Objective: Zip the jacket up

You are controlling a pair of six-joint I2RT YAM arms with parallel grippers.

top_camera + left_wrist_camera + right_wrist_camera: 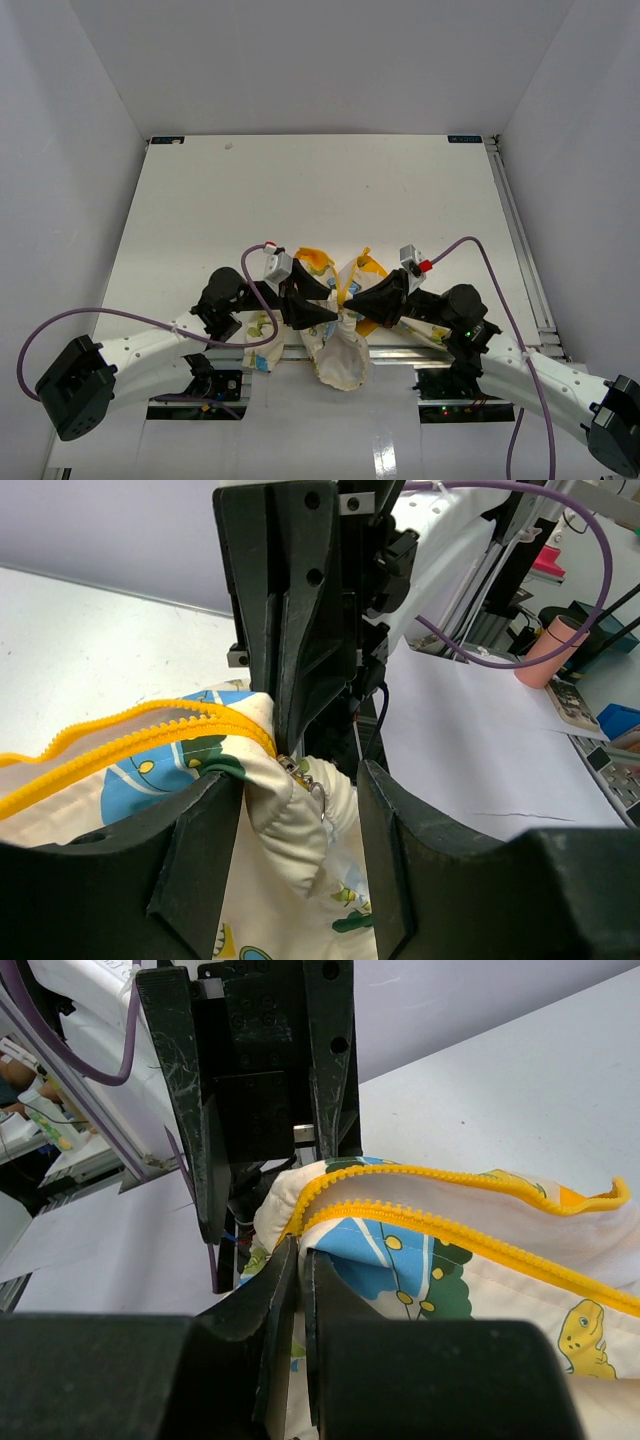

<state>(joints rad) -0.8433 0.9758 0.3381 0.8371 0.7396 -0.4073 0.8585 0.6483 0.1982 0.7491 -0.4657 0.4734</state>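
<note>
The jacket (338, 340), cream with cartoon prints and yellow zipper teeth, lies bunched at the table's near edge, partly hanging over it. My left gripper (318, 312) is open. In the left wrist view its fingers (205, 830) stand apart around a fold of jacket (290, 830), with the small metal zipper slider (305, 774) just beyond the tips. My right gripper (352, 300) faces it and is shut on the jacket's edge. In the right wrist view its tips (302, 1260) pinch fabric just below the yellow zipper teeth (440, 1230). The two zipper rows run apart from there.
White walls enclose the white table (320, 190) on three sides. A metal rail (520, 240) runs along its right edge and another along the near edge (400, 352). Purple cables (250, 270) loop over both arms. A pink cup (553, 650) stands off the table.
</note>
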